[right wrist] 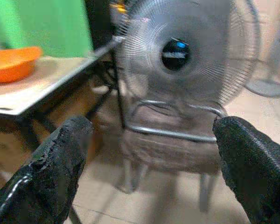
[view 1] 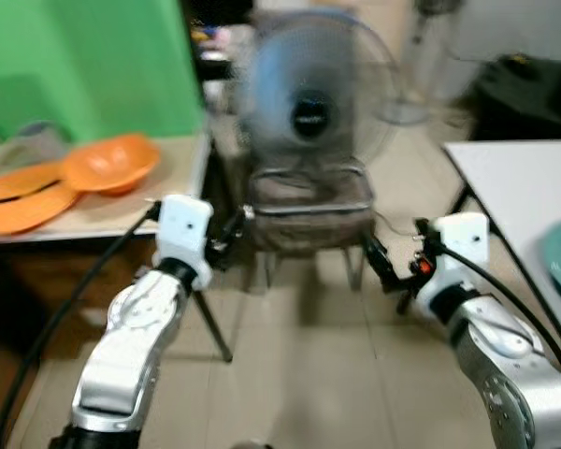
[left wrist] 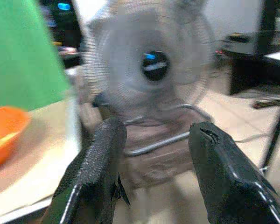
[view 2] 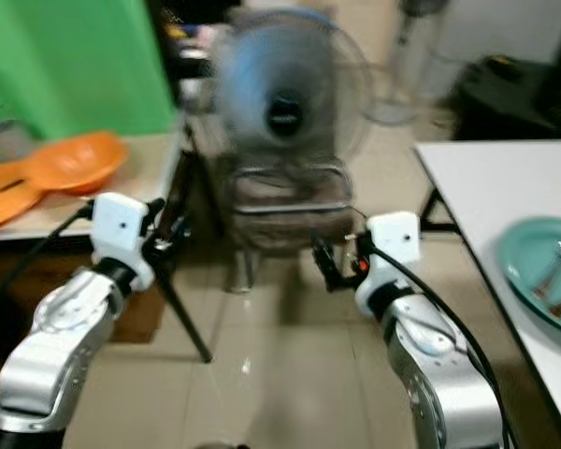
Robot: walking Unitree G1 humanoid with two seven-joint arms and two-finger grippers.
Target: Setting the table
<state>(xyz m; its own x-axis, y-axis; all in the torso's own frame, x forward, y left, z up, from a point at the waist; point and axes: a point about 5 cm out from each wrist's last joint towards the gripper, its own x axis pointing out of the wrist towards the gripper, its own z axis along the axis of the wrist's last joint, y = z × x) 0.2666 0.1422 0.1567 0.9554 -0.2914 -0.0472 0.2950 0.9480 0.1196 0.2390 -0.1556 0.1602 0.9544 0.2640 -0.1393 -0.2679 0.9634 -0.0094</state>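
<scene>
Both arms are raised in front of the body with nothing held; the left gripper (left wrist: 154,163) has its jaws apart, and the right gripper (right wrist: 149,158) has its jaws wide apart too. The tableware sits on two benches well apart: an orange bowl (view 1: 110,162) and an orange plate (view 1: 23,201) lie touching on the left bench (view 1: 122,213), and a teal plate (view 2: 533,267) with something small on it lies near the edge of the white bench (view 2: 477,178) on the right. Straight ahead, between the benches, a fan (view 1: 309,94) stands on a chair (view 1: 309,220).

The views are blurred, so the robot is probably walking or turning; the main risk is that either gripper, held forward at chair height, knocks the chair or tips the fan. A turn toward the left bench could catch its leg (view 1: 210,323), which stands just beside the left arm; a swing right could sweep the teal plate off the edge.
</scene>
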